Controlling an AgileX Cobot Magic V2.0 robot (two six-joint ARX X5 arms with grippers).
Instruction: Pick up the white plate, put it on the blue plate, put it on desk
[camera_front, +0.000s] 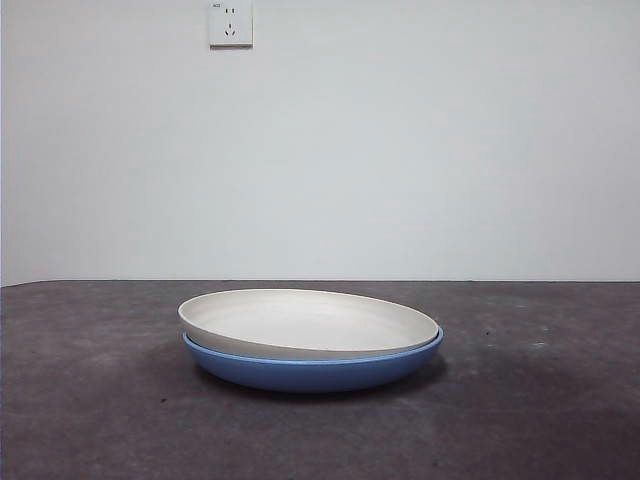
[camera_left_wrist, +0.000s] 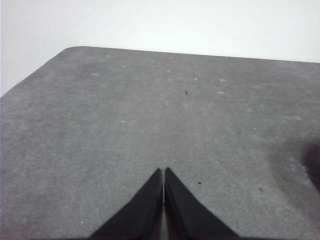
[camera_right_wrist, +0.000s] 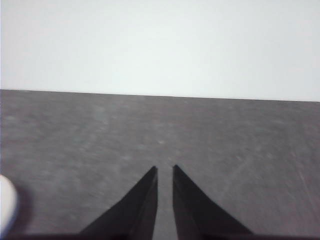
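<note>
The white plate rests inside the blue plate, tilted a little, at the middle of the desk. No arm shows in the front view. My left gripper hangs over bare desk with its jaws pressed together and nothing in them. My right gripper is also over bare desk, its jaws a narrow gap apart and empty. A blurred white edge, probably the white plate, shows at the side of the right wrist view.
A plain white wall with a socket stands behind the desk. In the left wrist view the desk's rounded far corner shows, and a dark shadow lies at one side.
</note>
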